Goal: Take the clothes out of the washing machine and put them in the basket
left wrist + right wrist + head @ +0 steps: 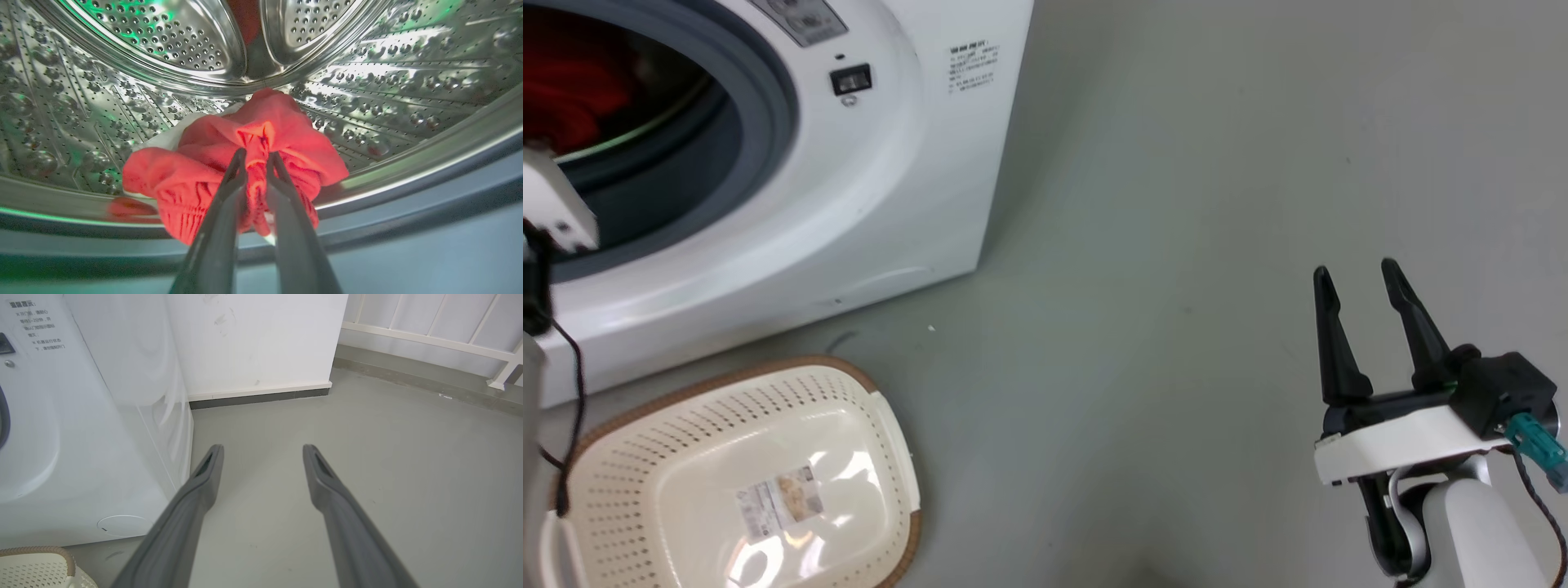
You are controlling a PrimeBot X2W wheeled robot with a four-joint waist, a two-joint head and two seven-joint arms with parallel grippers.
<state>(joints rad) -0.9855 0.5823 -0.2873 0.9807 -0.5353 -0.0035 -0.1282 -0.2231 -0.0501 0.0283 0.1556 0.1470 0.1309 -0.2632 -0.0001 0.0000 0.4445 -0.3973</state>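
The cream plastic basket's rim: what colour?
Brown: the rim edging the cream perforated plastic basket shows best in the head view.

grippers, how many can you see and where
2. The left gripper is inside the washing machine drum, shut on the clothes; the right gripper hangs open over the floor.

Chinese print (pixel 36 326) on washing machine (pixel 81 441), seemingly too small to read
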